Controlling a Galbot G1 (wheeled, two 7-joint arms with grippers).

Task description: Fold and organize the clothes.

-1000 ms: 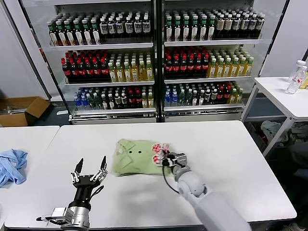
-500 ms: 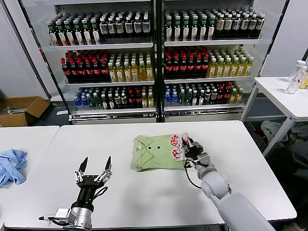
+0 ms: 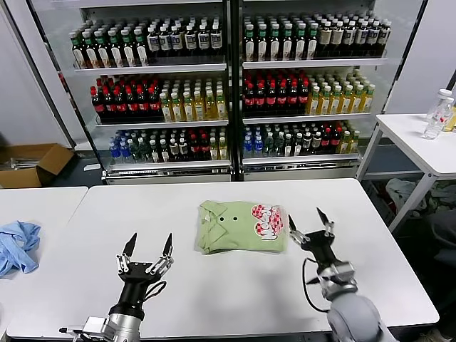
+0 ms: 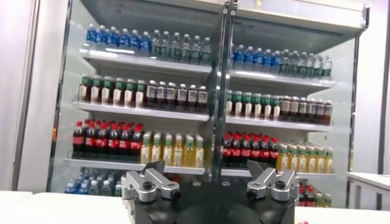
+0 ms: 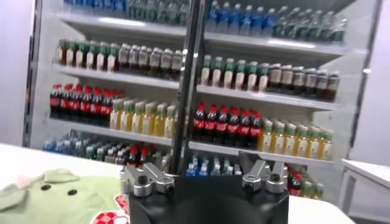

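The light green polo shirt (image 3: 241, 226) lies folded into a compact rectangle on the white table (image 3: 214, 292), collar to the left, red-and-white chest graphic (image 3: 267, 221) at its right end. My right gripper (image 3: 311, 225) is open and empty, fingers pointing up, just right of the shirt and clear of it. My left gripper (image 3: 149, 248) is open and empty, fingers up, near the table's front left, well away from the shirt. In the right wrist view the shirt (image 5: 61, 193) shows beside my open right gripper (image 5: 205, 163). The left wrist view shows my open left gripper (image 4: 210, 173) and no shirt.
A light blue garment (image 3: 18, 244) lies on the adjoining table at the far left. A drinks cooler (image 3: 228, 85) full of bottles stands behind the table. A second white table (image 3: 420, 142) with a bottle is at the right. A cardboard box (image 3: 32, 162) sits on the floor at left.
My right gripper dragged the folded shirt to the right, then let go of it, opened and drew back to the right. My left gripper shifted slightly right, staying open.
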